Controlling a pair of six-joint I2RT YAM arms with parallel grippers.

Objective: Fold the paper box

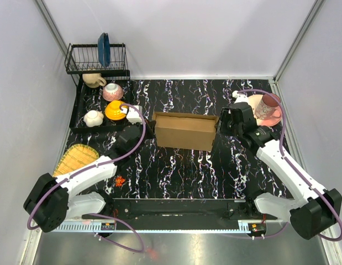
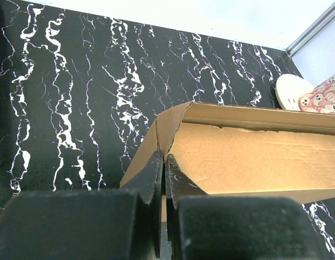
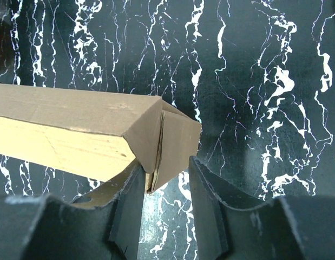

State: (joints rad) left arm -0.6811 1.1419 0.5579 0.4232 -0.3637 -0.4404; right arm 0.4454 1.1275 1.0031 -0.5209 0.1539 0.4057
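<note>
The paper box (image 1: 184,131) is a brown cardboard shape standing mid-table, long and low with an open top. My left gripper (image 1: 151,130) is at its left end; in the left wrist view the fingers (image 2: 155,173) are pressed together with the thin end wall of the paper box (image 2: 248,157) pinched between them. My right gripper (image 1: 217,128) is at the right end. In the right wrist view that gripper (image 3: 166,181) stands open astride the folded end corner of the paper box (image 3: 75,124). The corner lies against the left finger (image 3: 132,189), with a gap to the right finger.
A black dish rack (image 1: 96,61) holding a blue plate (image 1: 103,48) stands at the back left, with cups and bowls (image 1: 112,91) on the tray below it. A woven yellow mat (image 1: 75,157) lies at the left edge. A pink cup on a plate (image 1: 267,107) sits behind the right gripper.
</note>
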